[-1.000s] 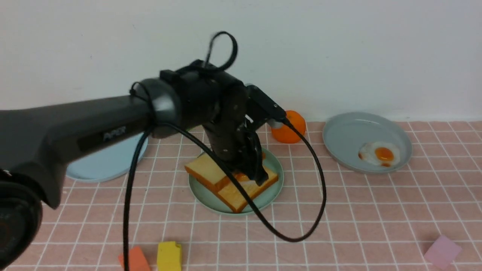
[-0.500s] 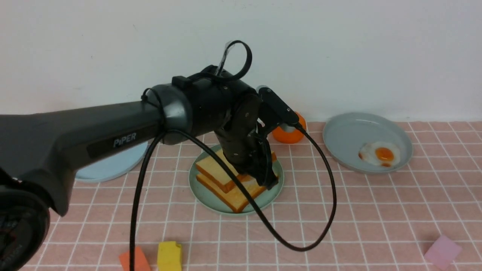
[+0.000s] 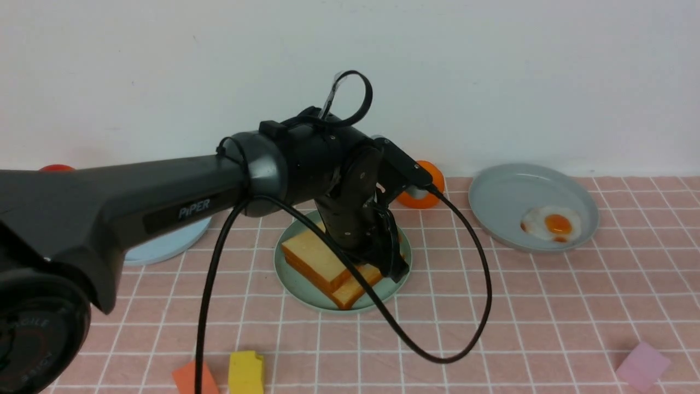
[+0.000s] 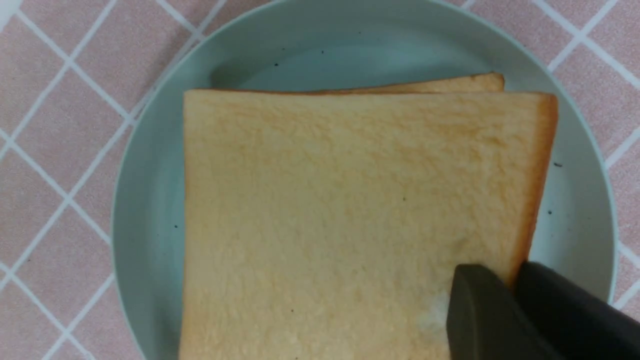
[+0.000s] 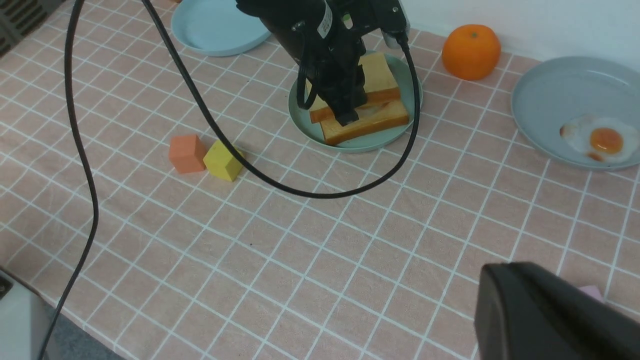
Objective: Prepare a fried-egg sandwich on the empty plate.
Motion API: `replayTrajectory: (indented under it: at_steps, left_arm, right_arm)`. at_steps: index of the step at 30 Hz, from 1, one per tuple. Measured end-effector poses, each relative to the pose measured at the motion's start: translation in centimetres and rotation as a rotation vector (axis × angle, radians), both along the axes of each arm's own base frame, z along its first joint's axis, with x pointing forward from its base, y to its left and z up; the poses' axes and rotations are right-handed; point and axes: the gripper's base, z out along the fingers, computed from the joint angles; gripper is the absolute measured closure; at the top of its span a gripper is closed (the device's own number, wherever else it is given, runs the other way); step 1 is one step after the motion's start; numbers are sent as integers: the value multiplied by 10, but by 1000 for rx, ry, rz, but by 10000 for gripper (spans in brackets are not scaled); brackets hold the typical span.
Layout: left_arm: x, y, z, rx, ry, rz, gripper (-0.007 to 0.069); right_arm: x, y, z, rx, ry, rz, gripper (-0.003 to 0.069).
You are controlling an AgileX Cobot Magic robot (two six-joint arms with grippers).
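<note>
The teal-green plate sits mid-table with the bottom toast slice on it. The top toast slice lies over it, shifted a little to the left. My left gripper is opening at the right edge of the top slice, one finger above and one below. In the left wrist view the top slice covers nearly all of the bottom slice and much of the plate. The small egg is hidden under the top slice. My right gripper is shut and empty, held high at the right.
A grey-blue dish at the right holds the other fried egg. An orange stands behind the plate, and a light blue plate lies at the left. Orange, yellow and pink blocks lie near the front edge.
My left gripper has carried the top slice to the right and lowered it over the bottom slice. The egg that showed on the bottom slice is now covered.
</note>
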Motion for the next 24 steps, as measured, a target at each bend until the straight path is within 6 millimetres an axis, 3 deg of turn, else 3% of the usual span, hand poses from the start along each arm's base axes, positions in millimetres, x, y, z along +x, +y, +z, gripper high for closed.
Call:
replayTrajectory:
  at_steps: [7,15,18,20,21,22,23,24]
  left_arm:
    - [0,0,0,-2,0,1,393]
    - [-4,-2,14,-64,11,21,336]
    - [-14,3,45,-116,-3,32,340]
    - [-30,9,83,-166,-36,36,370]
    - [-44,15,113,-214,-68,43,405]
    - [-47,16,118,-226,-71,48,413]
    - [-72,28,161,-313,-132,51,480]
    - [-89,38,187,-378,-176,50,528]
  right_arm:
    - [0,0,0,0,0,0,637]
    - [0,0,0,-1,0,0,634]
    - [0,0,0,-1,0,0,632]
    - [0,0,0,-1,-1,1,631]
    - [0,0,0,-1,-1,1,631]
    - [0,0,0,-1,-1,1,631]
    - [0,0,0,-1,-1,1,631]
    - [0,0,0,-1,-1,1,631]
